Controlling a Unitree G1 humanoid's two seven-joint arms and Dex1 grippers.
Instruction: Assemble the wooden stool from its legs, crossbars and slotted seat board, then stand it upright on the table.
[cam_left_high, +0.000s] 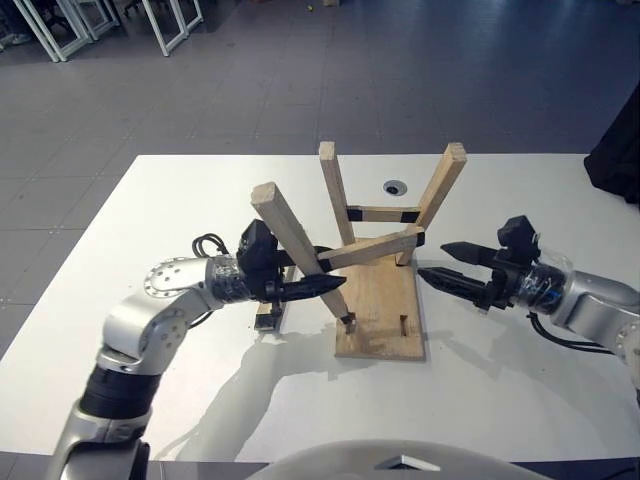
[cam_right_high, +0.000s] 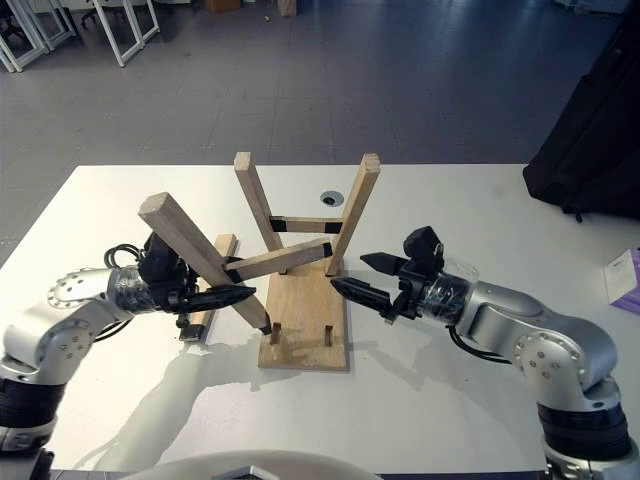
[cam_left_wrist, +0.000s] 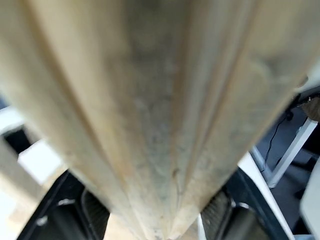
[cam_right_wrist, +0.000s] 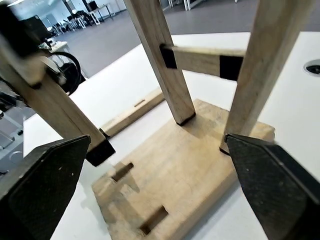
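Wooden seat board (cam_left_high: 385, 310) lay flat on the table (cam_left_high: 500, 400), slots up, so legs could drop in. Two far legs (cam_left_high: 335, 200) with a crossbar (cam_left_high: 385, 214) stood in it. The left gripper (cam_left_high: 325, 285) was clamped on a tilted leg (cam_left_high: 290, 232), its foot at a near slot. The right gripper (cam_left_high: 432, 260) hung beside the board, fingers apart, probably to steady it.

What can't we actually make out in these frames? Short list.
- Head views: whether the foot of the tilted leg sits in a slot of the seat board; the foot covers it.
- Left wrist view: the board's slots, behind the close, blurred leg held by the left gripper.
- Head views: the loose wooden piece, full length, behind the left gripper.
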